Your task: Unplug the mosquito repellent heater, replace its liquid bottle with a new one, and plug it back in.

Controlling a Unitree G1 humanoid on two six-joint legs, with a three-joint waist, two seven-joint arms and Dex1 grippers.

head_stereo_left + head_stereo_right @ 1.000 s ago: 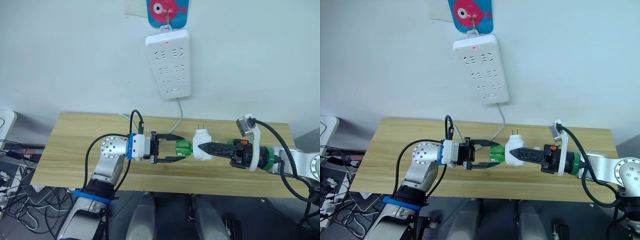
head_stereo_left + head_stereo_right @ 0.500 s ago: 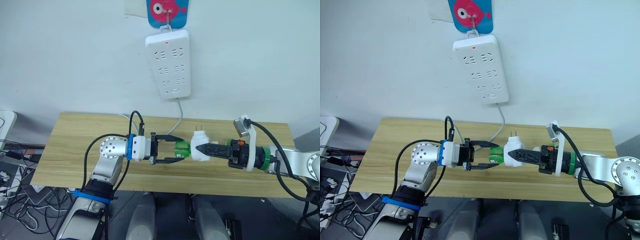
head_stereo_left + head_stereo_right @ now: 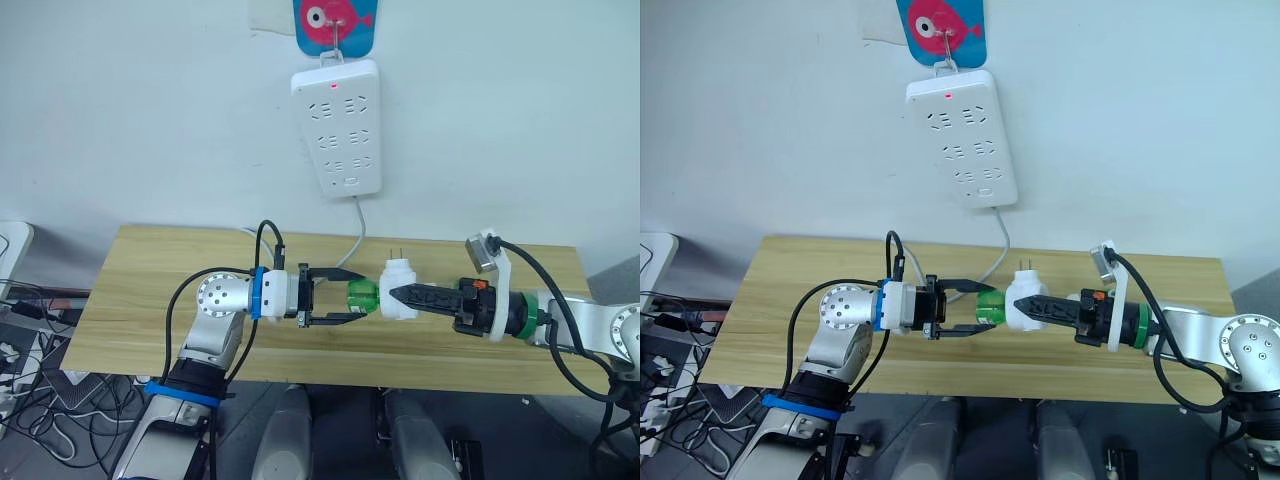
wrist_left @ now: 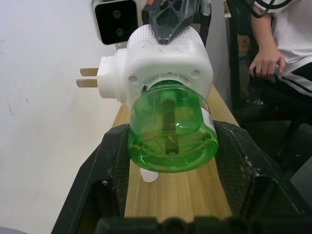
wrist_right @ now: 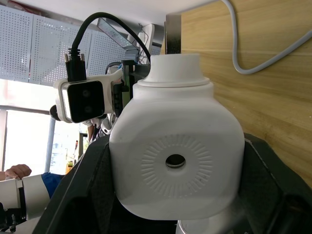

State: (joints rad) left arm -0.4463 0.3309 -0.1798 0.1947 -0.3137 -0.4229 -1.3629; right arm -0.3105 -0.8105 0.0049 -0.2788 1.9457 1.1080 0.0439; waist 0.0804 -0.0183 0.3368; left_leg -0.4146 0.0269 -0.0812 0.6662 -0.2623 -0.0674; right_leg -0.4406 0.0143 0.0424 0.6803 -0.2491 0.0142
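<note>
Above the wooden desk, the left pincer is seen closed on the green liquid bottle, its two black fingers gripping the bottle from either side. Compared with a second ago, the heater and its bottle have been carried leftward by the right arm, and the bottle sits as before between the gripping fingers; the left arm has barely shifted. This is read as the bottle being held in the left pincer's grip, with the unscrewing of the old bottle judged to be the step in hand and already under way.

The bottle is still seated in the underside of the mosquito repellent heater, which is held in mid-air just above the desk, unplugged, its two metal prongs pointing up toward the wall. The white unit is clamped by the right pincer, closed on its body, with the round vent hole facing that wrist.

On the wall behind, the white power strip hangs from a hook under a pink fish decoration, its red indicator lit and its cable trailing down to the desk. A seated person's hand is visible beyond the desk's far end.
</note>
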